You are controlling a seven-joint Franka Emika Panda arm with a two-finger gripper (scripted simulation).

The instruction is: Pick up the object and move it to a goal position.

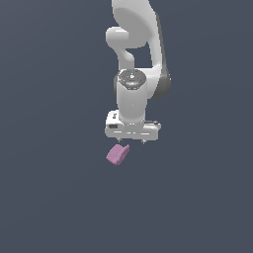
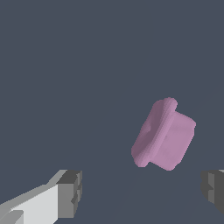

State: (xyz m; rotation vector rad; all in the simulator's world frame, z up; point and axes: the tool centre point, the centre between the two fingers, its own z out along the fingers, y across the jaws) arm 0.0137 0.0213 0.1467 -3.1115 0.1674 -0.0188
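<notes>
**Pink chunk waits under an open claw**

Plain slate-grey ground fills both views, with no edge or marking to be seen. On it lies the object (image 1: 117,154), a small pink-lilac chunk, matte, with a broad rounded flange on one side and a narrower blocky stub on the other (image 2: 162,134). It looks stiff and light, likely neither slippery nor fragile, though that is a judgement from its rendered surface alone. The flat flanks of the stub seem the best hold; the rounded flange might roll out of a pinch. The gripper (image 1: 132,140) hangs just above it, offset toward the exterior view's right, its jaws spread wide and holding nothing. In the wrist view the fingertips (image 2: 71,193) stand well apart, and the object sits ahead of the gap, nearer one side, not between them. No goal marker shows.
</notes>
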